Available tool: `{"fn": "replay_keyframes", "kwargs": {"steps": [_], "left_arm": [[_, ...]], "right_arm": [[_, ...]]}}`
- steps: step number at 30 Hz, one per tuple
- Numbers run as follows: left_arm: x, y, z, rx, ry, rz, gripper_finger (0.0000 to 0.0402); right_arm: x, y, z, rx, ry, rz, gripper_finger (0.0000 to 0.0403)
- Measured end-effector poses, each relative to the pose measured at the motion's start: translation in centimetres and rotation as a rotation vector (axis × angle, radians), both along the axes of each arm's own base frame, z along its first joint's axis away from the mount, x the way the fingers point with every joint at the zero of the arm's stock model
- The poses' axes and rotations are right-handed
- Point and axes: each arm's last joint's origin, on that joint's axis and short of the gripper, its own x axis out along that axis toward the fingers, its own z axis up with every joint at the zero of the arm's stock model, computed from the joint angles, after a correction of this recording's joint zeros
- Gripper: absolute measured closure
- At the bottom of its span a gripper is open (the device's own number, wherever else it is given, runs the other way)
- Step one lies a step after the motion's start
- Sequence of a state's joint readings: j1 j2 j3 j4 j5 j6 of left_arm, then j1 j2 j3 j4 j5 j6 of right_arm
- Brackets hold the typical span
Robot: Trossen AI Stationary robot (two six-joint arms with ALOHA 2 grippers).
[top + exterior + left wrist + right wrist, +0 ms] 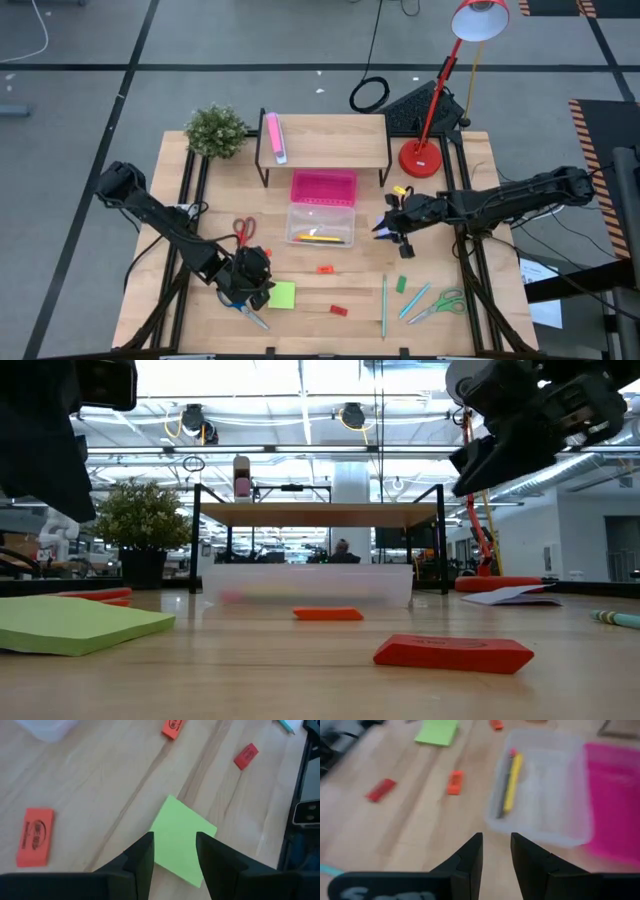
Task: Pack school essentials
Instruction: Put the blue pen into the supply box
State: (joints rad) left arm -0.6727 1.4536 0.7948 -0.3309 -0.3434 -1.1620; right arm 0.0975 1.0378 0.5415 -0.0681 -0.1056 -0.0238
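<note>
Left gripper: fingers parted with a gap between them and nothing gripped, low over the front left of the table, directly above the near edge of the lime-green note pad. Orange eraser on the wood to one side of that pad; a second orange eraser and a red eraser farther out.

Right gripper: fingers slightly apart and empty, raised above the table just right of the clear plastic box. Inside the box, a yellow pen beside a darker one, perhaps a grey pencil, though blurred. Pink tray touching the box on its far side.

From overhead, red-handled scissors left of the box, blue-handled scissors just below the left gripper, beside the pad. Front right: a green pencil, a small green piece, a teal pen and green-handled scissors, all flat on the wood and well apart from the box. Pink-and-white oblong object on the small shelf at the back, potted plant to its left, red desk lamp to its right.
</note>
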Motion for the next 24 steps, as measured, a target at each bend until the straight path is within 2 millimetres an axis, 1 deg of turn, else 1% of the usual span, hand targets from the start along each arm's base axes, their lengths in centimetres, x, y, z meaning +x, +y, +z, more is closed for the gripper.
{"fn": "replay_keyframes", "kwargs": {"steps": [5,10,16,20,22,24], "left_arm": [[0.3,0.4,0.0,0.077,-0.018,-0.05,0.0254],[1.2,1.7,0.1,0.179,-0.029,-0.103,0.0254],[2.6,2.6,0.6,0.324,-0.118,-0.247,0.0254],[2.8,2.8,0.7,0.387,-0.135,-0.306,0.0254],[2.8,2.8,0.8,0.412,-0.138,-0.309,0.0254],[2.8,2.7,0.8,0.427,-0.14,-0.31,0.0254]], "right_arm": [[-0.6,2.0,-0.4,0.126,0.092,-0.019,0.0309],[-0.6,4.4,0.2,0.178,0.113,-0.138,0.0309],[-0.4,8.0,1.1,0.177,0.329,-0.234,0.0309],[-0.5,10.8,2.1,0.172,0.461,-0.214,0.0309],[-0.9,12.1,2.0,0.154,0.52,-0.176,0.0309],[-1.5,13.4,1.6,0.131,0.564,-0.117,0.0309]]}}
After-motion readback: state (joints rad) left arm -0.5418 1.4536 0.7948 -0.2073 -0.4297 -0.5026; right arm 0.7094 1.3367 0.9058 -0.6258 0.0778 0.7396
